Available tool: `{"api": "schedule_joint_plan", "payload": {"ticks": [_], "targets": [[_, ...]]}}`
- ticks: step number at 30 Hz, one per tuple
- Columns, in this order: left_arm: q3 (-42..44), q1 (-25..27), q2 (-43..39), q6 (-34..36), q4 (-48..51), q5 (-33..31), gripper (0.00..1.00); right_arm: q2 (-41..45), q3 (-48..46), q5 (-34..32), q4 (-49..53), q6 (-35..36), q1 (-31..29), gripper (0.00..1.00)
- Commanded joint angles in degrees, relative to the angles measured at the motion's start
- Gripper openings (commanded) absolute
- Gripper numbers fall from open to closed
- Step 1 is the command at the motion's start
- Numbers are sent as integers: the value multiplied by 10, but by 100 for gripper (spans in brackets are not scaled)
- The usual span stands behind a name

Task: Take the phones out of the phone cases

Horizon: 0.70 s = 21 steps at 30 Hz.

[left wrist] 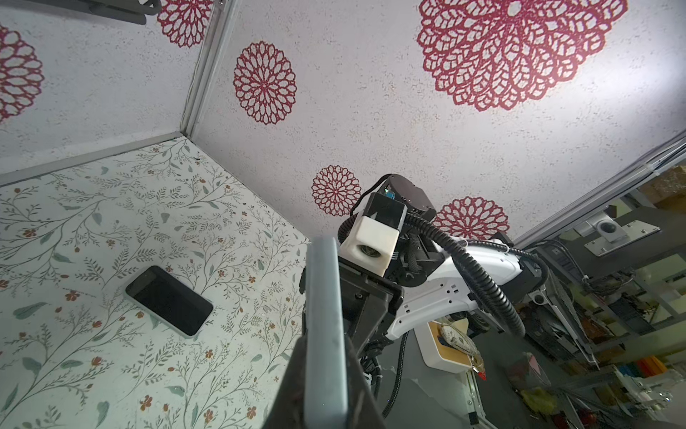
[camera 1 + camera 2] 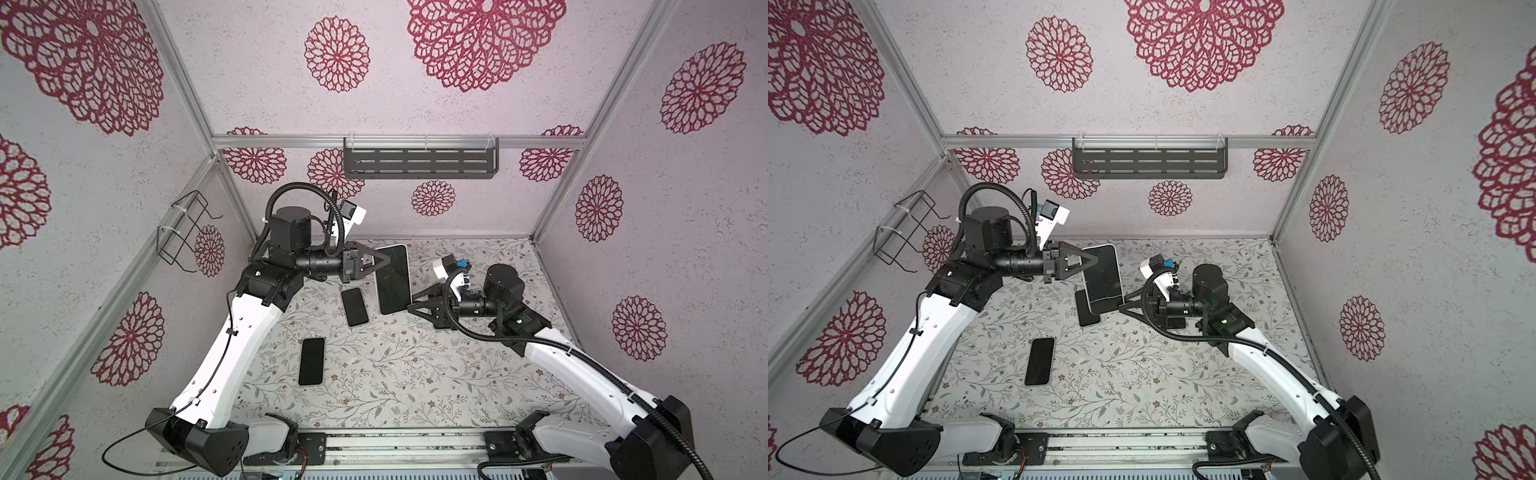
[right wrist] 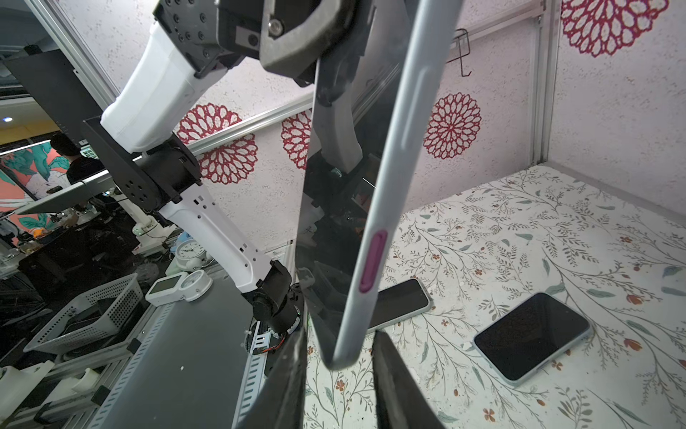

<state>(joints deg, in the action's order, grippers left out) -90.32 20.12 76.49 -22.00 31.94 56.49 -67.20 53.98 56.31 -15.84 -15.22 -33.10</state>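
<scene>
While our left fingers (image 2: 379, 261) pinch the phone case (image 3: 393, 178) by one long edge, clear above the counter (image 2: 415, 374), our right fingers (image 2: 413, 308) stand spread around its near corner.

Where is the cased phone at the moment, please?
In both top views the cased phone is held above mid-table by the left gripper, with the right gripper at its near corner.

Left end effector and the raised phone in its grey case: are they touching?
Touching. In the left wrist view the left end effector grips the cased phone, its fingers pressed on both faces.
</scene>
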Motion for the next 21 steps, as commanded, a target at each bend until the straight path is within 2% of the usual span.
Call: {"api": "schedule_joint_plan", "payload": {"ticks": [1, 21], "targets": [[-2, 3, -16, 2, -32, 13, 0, 1, 4, 20, -44, -11, -4, 31], [-10, 3, -12, 4, -26, 8, 0, 2, -13, 29, -57, -17, -6, 21]]}}
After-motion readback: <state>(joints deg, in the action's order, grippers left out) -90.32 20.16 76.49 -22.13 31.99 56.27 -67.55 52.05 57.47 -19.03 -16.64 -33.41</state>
